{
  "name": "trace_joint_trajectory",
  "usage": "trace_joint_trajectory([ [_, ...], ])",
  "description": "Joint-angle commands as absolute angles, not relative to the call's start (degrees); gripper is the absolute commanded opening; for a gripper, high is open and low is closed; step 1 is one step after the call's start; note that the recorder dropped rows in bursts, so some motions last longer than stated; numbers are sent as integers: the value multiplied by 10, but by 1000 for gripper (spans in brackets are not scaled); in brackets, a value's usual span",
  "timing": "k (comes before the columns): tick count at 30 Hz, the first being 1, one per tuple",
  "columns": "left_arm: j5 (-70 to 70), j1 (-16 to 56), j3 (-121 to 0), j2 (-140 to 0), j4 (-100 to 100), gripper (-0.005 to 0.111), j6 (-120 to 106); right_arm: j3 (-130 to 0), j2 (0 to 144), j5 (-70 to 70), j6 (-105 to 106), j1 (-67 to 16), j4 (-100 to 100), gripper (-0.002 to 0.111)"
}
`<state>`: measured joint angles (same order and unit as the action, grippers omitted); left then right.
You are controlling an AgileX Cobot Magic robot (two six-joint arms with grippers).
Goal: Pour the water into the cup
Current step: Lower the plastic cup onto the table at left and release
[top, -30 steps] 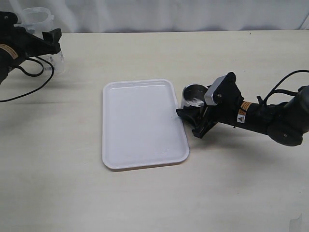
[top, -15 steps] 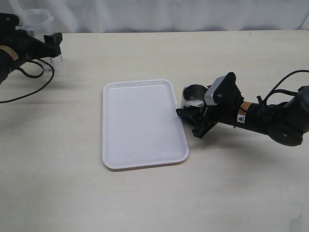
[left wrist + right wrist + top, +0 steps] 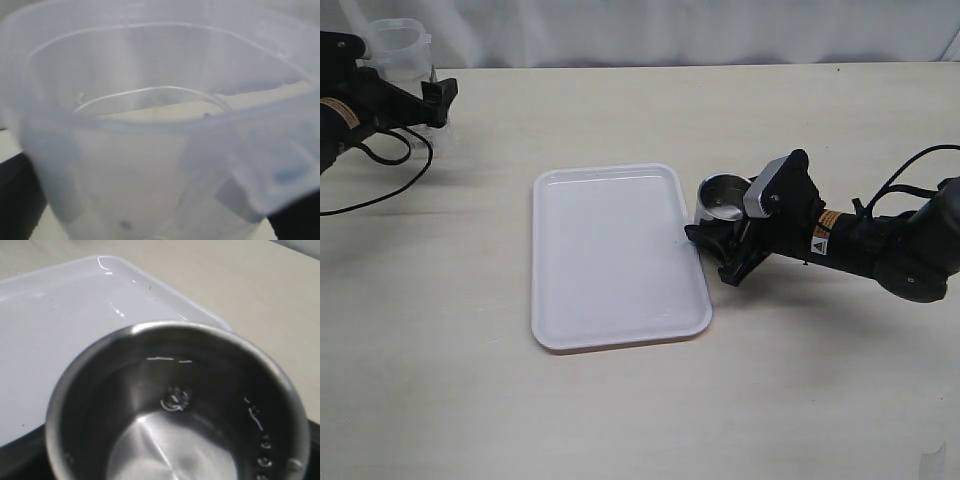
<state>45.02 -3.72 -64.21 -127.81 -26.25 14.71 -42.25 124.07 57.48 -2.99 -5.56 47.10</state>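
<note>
The cup (image 3: 722, 195), a short shiny steel cylinder, stands on the table just right of the tray. My right gripper (image 3: 720, 250) is shut on it low down, with dark fingers at both sides of the cup (image 3: 165, 327) in the right wrist view. Water shows only as small clear drops (image 3: 175, 400) on the cup's dark inner wall. At the far left a translucent plastic container (image 3: 398, 42) stands upright. My left gripper (image 3: 420, 90) is open around the container (image 3: 150, 165), which fills the left wrist view, with a strip of table visible beside one finger.
A flat white tray (image 3: 615, 255) lies in the middle of the table, its edge (image 3: 60, 305) next to the cup. Black cables trail from both arms. A pale curtain runs along the back edge.
My left gripper's near finger has swung away from the container, so the jaws stand wider. The right gripper, the cup and the tray have not moved.
</note>
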Motion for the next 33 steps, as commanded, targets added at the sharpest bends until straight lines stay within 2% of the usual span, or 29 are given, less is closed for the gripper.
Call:
trace_joint_trajectory([
  [1, 455, -36, -633, -1273, -265, 105, 146, -426, 1239, 575, -27, -54, 472, 4],
  [19, 489, -36, -533, -1182, -260, 105, 116, -426, 1238, 585, -26, -54, 454, 4],
  [33, 533, -40, -414, -1093, -259, 105, 105, -426, 1181, 593, -81, -54, 460, 4],
])
